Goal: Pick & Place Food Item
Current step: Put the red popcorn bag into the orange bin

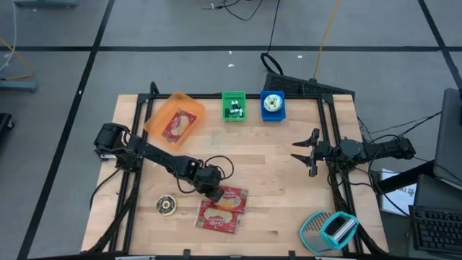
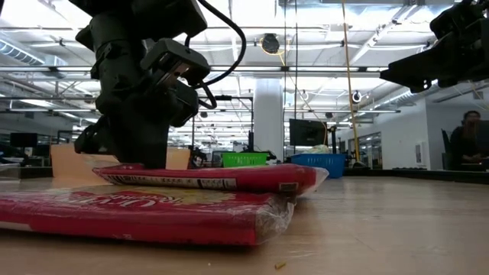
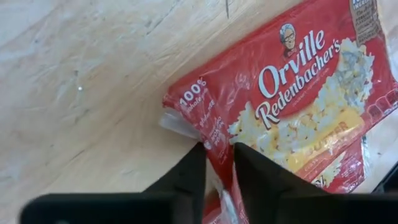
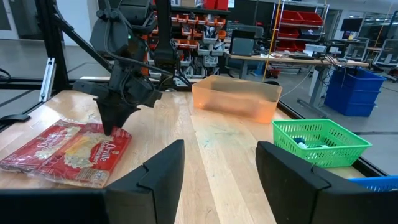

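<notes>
Two red popcorn packets lie near the middle of the table's near side. The upper packet (image 1: 232, 197) (image 3: 298, 87) partly overlaps the lower packet (image 1: 218, 218) (image 2: 145, 214). My left gripper (image 1: 214, 193) (image 3: 217, 163) stands at the upper packet's left end, slanting down, shut on its edge. My right gripper (image 1: 304, 153) (image 4: 217, 168) hangs open above the table's right side, holding nothing and far from the packets. My left gripper pinches the upper packet's left edge (image 3: 214, 142) between its two fingers, close to the corner with the clear seal (image 3: 177, 121). The fingers come slanting down from the table's left. The packet lies flat, partly on the lower packet.
An orange bin (image 1: 173, 119) holding another red packet stands at the far left. A green basket (image 1: 233, 106) and a blue bin (image 1: 272, 106) stand at the far edge. A small round tin (image 1: 167, 206) lies near left, and a teal thing (image 1: 328, 231) near right.
</notes>
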Available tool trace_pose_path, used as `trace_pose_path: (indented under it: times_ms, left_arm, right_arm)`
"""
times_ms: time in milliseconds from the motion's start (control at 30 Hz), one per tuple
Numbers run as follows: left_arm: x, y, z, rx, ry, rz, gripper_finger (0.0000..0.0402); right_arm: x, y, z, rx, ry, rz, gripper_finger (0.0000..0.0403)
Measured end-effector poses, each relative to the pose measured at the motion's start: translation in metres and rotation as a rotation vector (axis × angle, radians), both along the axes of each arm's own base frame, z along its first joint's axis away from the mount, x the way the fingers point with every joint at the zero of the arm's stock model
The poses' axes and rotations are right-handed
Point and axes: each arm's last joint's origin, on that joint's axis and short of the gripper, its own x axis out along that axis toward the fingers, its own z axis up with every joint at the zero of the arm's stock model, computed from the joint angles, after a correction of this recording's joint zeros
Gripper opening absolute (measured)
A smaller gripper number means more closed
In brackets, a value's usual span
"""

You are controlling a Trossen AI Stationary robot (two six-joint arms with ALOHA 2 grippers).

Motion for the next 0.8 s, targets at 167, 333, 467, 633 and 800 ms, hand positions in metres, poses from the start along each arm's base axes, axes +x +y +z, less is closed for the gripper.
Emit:
trace_pose_path:
  times_ms: [167, 333, 467, 633, 800]
  left_arm:
    - [0.002, 0.005, 0.001, -0.017, -0.020, -0.020, 0.0022]
    - [0.007, 0.008, 0.011, -0.003, -0.117, -0.057, 0.0010]
    - [0.009, 0.009, 0.021, 0.026, -0.198, -0.066, 0.0004]
    - [0.009, 0.011, 0.038, 0.084, -0.298, -0.063, 0.0007]
    - [0.010, 0.013, 0.059, 0.166, -0.436, -0.049, 0.0006]
  right_arm:
    - [0.000, 0.000, 0.000, 0.000, 0.000, 0.000, 0.0187]
    - [0.000, 0.000, 0.000, 0.000, 0.000, 0.001, 0.0187]
    - [0.000, 0.000, 0.000, 0.000, 0.000, 0.000, 0.0187]
    - [0.000, 0.000, 0.000, 0.000, -0.002, 0.000, 0.0187]
    - [0.000, 0.000, 0.000, -0.001, 0.004, 0.000, 0.0187]
